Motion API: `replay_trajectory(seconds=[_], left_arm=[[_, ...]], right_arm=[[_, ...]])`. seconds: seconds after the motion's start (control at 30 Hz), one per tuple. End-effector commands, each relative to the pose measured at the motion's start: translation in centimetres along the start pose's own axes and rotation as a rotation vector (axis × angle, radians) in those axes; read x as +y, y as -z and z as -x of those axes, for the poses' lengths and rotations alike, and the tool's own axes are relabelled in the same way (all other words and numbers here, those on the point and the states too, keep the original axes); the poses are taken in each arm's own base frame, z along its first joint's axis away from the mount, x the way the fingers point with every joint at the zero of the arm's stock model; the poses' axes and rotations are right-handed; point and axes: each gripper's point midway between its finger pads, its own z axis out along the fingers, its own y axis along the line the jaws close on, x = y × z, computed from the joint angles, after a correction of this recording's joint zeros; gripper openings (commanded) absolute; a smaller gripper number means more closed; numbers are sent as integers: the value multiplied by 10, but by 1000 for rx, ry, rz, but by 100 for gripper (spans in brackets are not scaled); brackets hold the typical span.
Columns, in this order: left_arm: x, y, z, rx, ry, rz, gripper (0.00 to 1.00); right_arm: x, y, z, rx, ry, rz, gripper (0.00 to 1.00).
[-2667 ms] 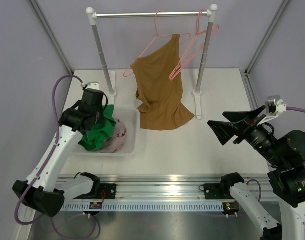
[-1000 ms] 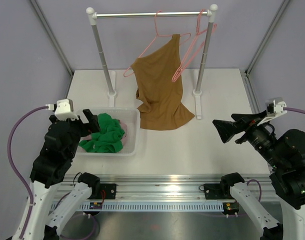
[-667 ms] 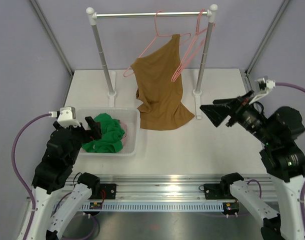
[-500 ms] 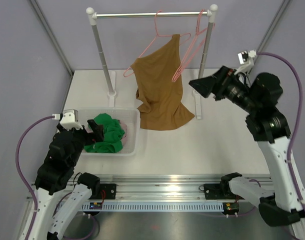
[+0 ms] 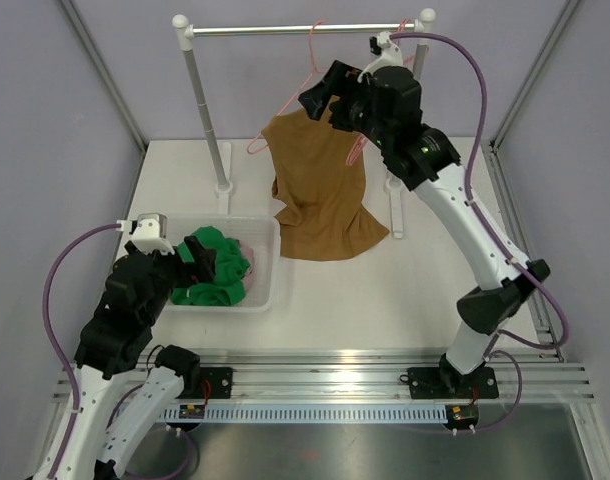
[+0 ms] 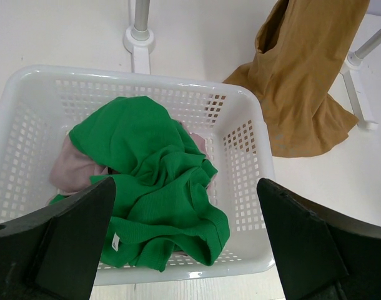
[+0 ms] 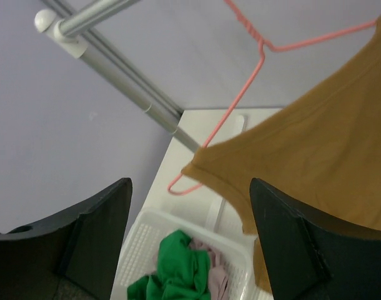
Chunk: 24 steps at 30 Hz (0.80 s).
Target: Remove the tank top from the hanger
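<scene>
One brown tank top (image 5: 320, 190) hangs from one of two pink hangers (image 7: 263, 45) on the rail (image 5: 275, 30), its hem pooled on the table (image 5: 385, 290). The second hanger (image 5: 351, 152) is bare. The right fingers (image 5: 323, 103) are spread near the top's upper edge, holding nothing. The left fingers (image 5: 197, 260) are also wide apart and empty, over the single white basket (image 6: 253, 125). It holds two garments, one green (image 6: 153, 187) and one pale pink (image 6: 69, 172).

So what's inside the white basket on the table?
A crumpled green garment lies on top, filling most of the white basket. A pale pink garment shows at its edges, mostly covered by the green one. Anything beneath them is hidden.
</scene>
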Motion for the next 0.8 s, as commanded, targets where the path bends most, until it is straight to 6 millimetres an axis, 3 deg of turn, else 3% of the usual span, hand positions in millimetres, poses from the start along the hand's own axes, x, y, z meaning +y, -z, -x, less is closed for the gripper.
replay_trajectory(seconds=[0.0,0.07,0.13,0.17,0.43,0.57,0.63,0.77], left_arm=[[-10,-1,9,-41,-6,-54,99],[-11,-1,10,-40,-9,-63,99],[-12,-2,9,-35,-9,-69,99],[-13,-1,10,-39,-9,-72,99],[-22,-2,5,-20,-17,-125,99],[-23,-3,5,-16,-20,-134,99],[-24,-3,4,-15,-20,-140,99],[-25,-3,3,-9,-21,-144,99]], right_arm=[[-1,-28,32,-135,98,-86,83],[-10,-48,33,-136,134,-139,83],[-13,-55,38,-144,149,-172,83],[-24,-72,22,-115,155,-192,83],[-43,-129,-5,-133,217,-197,78],[-61,-137,-9,-142,262,-269,66],[-68,-135,-12,-135,280,-292,56],[-65,-129,-11,-138,282,-282,49]])
